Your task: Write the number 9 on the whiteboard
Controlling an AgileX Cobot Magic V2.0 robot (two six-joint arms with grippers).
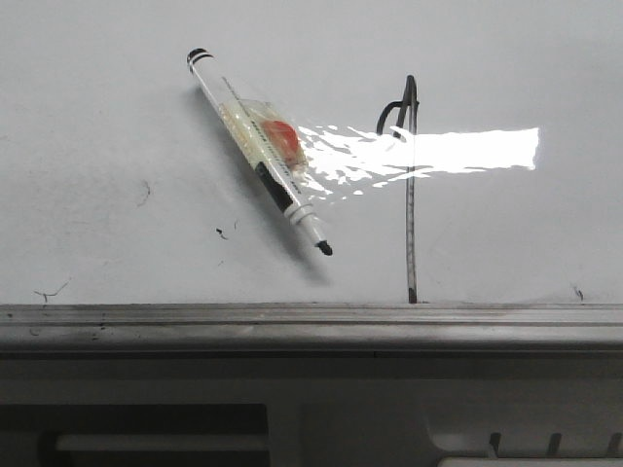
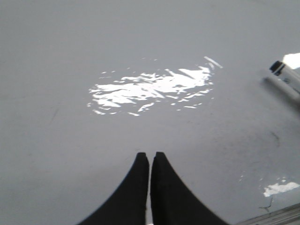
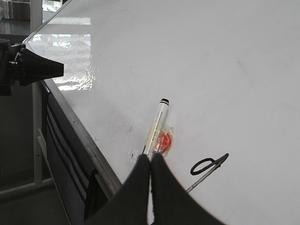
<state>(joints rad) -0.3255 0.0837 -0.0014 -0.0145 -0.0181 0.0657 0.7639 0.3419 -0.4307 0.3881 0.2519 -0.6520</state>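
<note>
The whiteboard fills the front view, and no gripper shows there. The number 9 is drawn on it in black: a small loop over a long thin stem that reaches the rail. A white marker with a bare black tip is stuck to the board to the left of the 9, with clear tape and a red blob on its barrel. My left gripper is shut and empty over bare board, the marker's end off to one side. My right gripper is shut and empty, raised off the board, with the marker and the 9 beyond it.
A grey metal tray rail runs along the board's near edge, with dark frame parts below it. Small stray black squiggles mark the board. Bright glare crosses the 9. The left gripper shows far off in the right wrist view.
</note>
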